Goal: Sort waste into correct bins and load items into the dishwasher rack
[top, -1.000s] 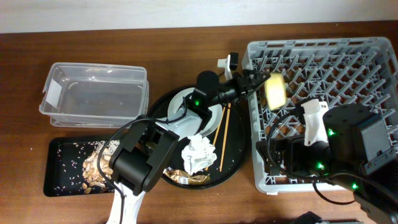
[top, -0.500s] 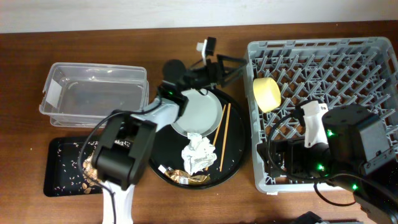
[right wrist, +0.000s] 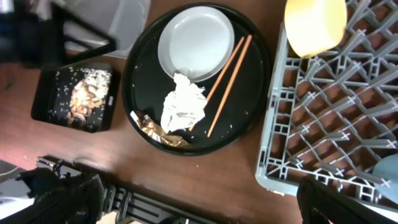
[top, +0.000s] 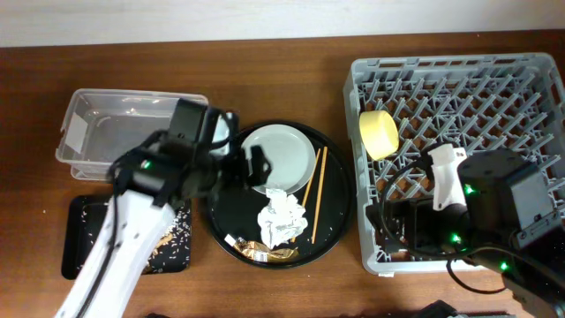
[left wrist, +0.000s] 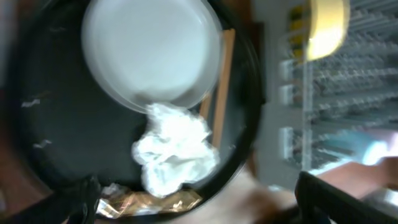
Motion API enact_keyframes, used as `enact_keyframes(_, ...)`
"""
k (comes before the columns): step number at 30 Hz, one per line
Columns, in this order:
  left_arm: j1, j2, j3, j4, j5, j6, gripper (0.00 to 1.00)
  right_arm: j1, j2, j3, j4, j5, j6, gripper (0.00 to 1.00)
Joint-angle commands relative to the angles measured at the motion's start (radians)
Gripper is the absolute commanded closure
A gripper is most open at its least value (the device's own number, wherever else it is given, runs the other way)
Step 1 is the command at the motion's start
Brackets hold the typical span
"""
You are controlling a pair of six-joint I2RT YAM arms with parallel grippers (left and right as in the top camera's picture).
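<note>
The grey rack (top: pixel 494 97) stands at the right with the yellow bowl (top: pixel 380 132) on edge at its left side. The pale plate (top: pixel 282 155), two chopsticks (top: pixel 315 190), a crumpled napkin (top: pixel 280 219) and the foil wrapper (top: pixel 265 253) lie on the round black tray (top: pixel 221 212). My left gripper (left wrist: pixel 202 211) is open and empty above the left side of the plate. My right gripper (right wrist: pixel 205 208) is open and empty, high over the rack's front left corner (right wrist: pixel 280 174). A pale blue thing (right wrist: pixel 388 177) shows in the rack. The pink cup is out of view.
The clear tub (top: pixel 132 132) stands at the back left. The flat black tray (top: pixel 79 243) in front of it holds food scraps (top: pixel 168 234). My left arm (top: pixel 168 163) reaches across the tub's right end. My right arm (top: pixel 494 199) covers the rack's front.
My left gripper let go of the yellow bowl, which now stands in the rack. The left arm swung back left over the round tray. The right arm has not moved.
</note>
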Motion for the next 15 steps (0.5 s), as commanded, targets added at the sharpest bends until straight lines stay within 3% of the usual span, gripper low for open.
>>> enact_keyframes(1, 0.006, -0.112, 0.001, -0.068, -0.158, 0.059, 0.01, 0.005, -0.004, 0.002, 0.005, 0.004, 0.0, 0.02)
enact_keyframes(10, 0.005, -0.292, 0.001, -0.144, -0.152, 0.058, 0.01, 0.006, 0.009, 0.002, 0.021, 0.001, 0.0, 0.02)
enact_keyframes(15, 0.006, -0.303, 0.001, -0.206, -0.175, 0.093, 0.01, 0.068, 0.21, -0.011, -0.028, -0.07, -0.026, 0.02)
